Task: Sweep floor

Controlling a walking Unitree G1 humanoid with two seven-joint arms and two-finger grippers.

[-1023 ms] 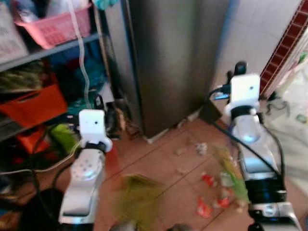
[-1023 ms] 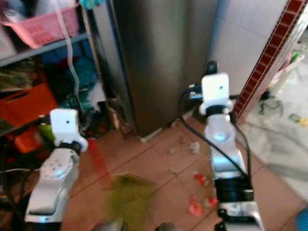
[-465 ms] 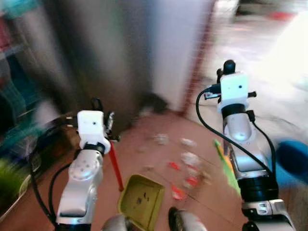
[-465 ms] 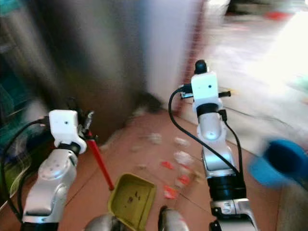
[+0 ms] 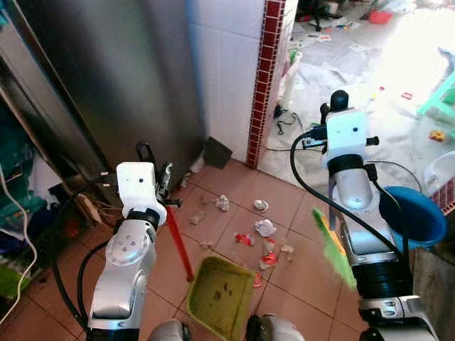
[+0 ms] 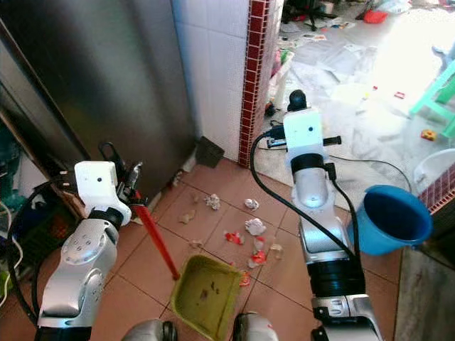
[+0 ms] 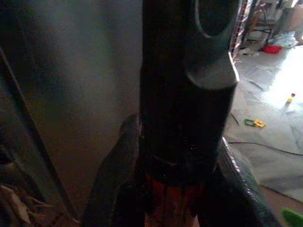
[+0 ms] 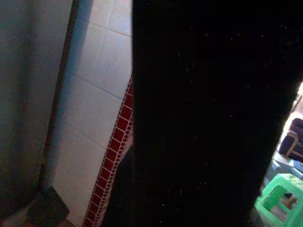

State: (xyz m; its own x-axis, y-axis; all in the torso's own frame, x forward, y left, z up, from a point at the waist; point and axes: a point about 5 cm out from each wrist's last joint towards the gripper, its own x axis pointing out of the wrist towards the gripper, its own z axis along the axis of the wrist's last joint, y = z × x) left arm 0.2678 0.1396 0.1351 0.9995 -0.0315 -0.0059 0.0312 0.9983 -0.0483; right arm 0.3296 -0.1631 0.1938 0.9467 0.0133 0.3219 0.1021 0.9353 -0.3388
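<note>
My left gripper (image 5: 162, 183) is shut on the red handle (image 5: 178, 241) of a green dustpan (image 5: 220, 297), which rests on the terracotta tiles close to my feet. In the left wrist view the handle's black top (image 7: 182, 94) sits between the fingers (image 7: 113, 175). Crumpled paper and red scraps of litter (image 5: 264, 229) lie just beyond the dustpan. My right gripper (image 5: 338, 99) is raised, shut on a broom whose green bristles (image 5: 333, 249) hang beside the right arm. The broom's handle is hidden behind that arm.
A steel fridge (image 5: 106, 85) stands ahead on the left, then a white tiled wall with a red-tile column (image 5: 261, 78). A dark flat piece (image 5: 217, 151) leans at the wall's foot. A blue bucket (image 5: 412, 213) is at right, cables and a green stool (image 5: 442, 92) beyond.
The camera has swung right, from the cluttered shelves to the fridge corner and the bright room. The blur has cleared and the blue bucket has come into view. Both grippers keep their hold.
</note>
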